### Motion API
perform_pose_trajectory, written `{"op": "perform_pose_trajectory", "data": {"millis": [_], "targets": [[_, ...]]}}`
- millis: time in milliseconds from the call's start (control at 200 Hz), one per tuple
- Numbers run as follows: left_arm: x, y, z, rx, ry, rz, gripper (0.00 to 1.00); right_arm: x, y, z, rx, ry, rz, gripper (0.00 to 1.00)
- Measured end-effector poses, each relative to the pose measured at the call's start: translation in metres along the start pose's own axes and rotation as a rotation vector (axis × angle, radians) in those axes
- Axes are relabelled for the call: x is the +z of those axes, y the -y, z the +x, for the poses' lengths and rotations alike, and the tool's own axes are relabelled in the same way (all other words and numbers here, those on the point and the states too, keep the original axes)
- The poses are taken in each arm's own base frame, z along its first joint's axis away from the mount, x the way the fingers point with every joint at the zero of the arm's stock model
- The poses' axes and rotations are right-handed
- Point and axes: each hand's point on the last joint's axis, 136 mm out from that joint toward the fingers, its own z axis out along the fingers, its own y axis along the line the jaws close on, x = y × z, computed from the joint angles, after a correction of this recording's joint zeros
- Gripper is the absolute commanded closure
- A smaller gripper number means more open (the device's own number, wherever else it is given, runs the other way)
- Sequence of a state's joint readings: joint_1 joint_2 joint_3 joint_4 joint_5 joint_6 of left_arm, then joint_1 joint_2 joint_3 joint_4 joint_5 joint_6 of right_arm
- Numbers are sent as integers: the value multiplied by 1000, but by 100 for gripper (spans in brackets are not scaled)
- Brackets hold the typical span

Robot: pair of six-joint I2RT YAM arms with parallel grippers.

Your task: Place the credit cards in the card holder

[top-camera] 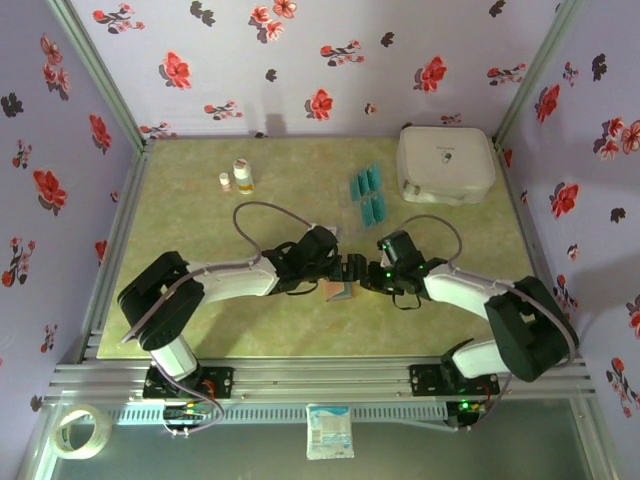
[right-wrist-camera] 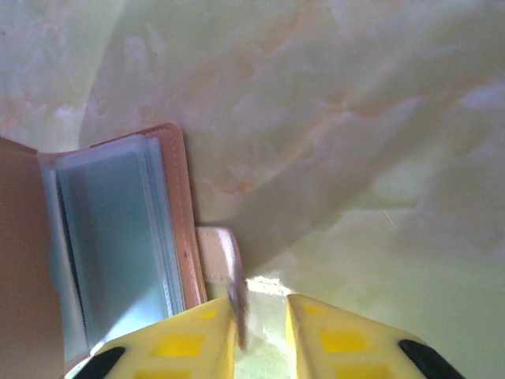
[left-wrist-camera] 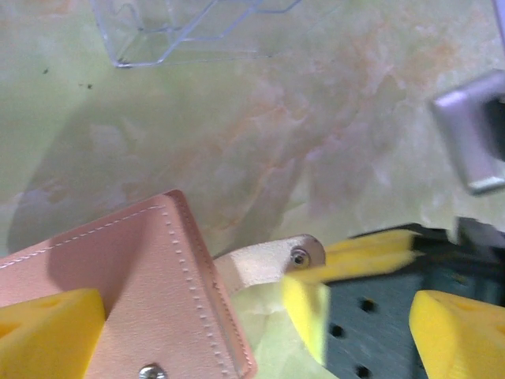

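The card holder (top-camera: 337,291) lies open mid-table (top-camera: 200,225) between the two arms, grey-blue pockets showing. The left gripper (left-wrist-camera: 252,347) has its fingers spread wide, one of them at the wallet's stitched cover. The right gripper (right-wrist-camera: 260,335) has its fingers set close about the snap strap (right-wrist-camera: 232,272) jutting off the wallet's edge, but the strap is blurred and I cannot tell if it is truly pinched. The credit cards (top-camera: 367,195) sit well apart toward the far side, near the white case (top-camera: 445,163), with bare tabletop between.
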State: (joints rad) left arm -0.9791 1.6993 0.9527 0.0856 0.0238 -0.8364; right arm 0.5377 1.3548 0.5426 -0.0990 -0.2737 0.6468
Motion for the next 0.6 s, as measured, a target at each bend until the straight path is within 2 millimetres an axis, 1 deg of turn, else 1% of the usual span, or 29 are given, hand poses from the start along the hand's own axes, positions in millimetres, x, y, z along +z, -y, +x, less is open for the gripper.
{"op": "perform_pose_trajectory", "data": {"millis": [105,190,285,365,490,555,600], "targets": [[5,-5,1,-7,3,-21,0,-15,-1,-3,-2,47,-28,72],[8,-9,2,-19,7,-35,0,-27,-4,-4,-8,91,-55,72],[10,-12,5,-23,11,-55,0,-39,-5,-1,-14,125,-89,80],[13,-15,8,-21,10,-78,0,-44,-6,6,-19,139,-123,87],[18,-19,14,-21,1,-123,0,-45,-6,17,-21,154,-182,95],[19,-19,14,-17,0,-149,0,-44,-5,22,-19,160,-208,99],[20,-19,14,-16,-4,-165,0,-44,-6,24,-20,164,-224,100]]}}
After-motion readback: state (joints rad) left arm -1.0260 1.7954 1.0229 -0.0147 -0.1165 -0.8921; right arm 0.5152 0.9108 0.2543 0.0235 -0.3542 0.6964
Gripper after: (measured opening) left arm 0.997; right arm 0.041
